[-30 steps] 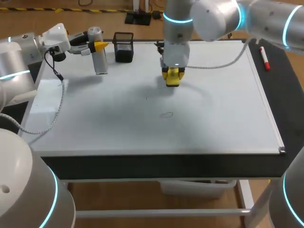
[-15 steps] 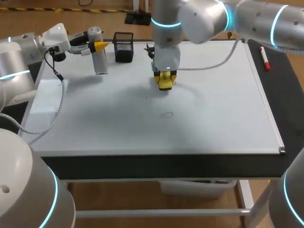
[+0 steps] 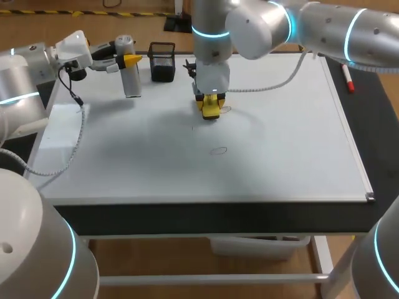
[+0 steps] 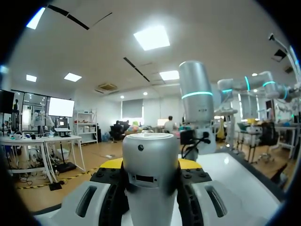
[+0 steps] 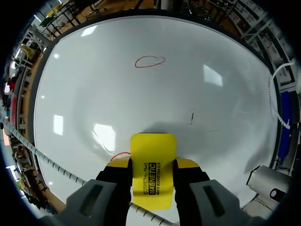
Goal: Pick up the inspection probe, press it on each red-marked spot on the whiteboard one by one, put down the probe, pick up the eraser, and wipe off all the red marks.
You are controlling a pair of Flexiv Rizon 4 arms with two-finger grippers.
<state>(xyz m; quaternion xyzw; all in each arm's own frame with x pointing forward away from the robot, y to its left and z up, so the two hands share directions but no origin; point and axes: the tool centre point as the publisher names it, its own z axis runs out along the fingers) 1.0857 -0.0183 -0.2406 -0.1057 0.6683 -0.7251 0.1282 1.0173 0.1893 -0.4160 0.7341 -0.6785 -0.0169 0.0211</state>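
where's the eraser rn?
Head view: the eraser is clamped in the right gripper at the far middle of the whiteboard, right of the black pen holder, a red oval ahead of it.

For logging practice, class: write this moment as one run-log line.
right tool: shut on eraser, on whiteboard beside red mark | red oval: ahead, unwiped | left tool: shut on probe

Three lines black print on yellow eraser (image 5: 153, 165) face; nothing else legible.
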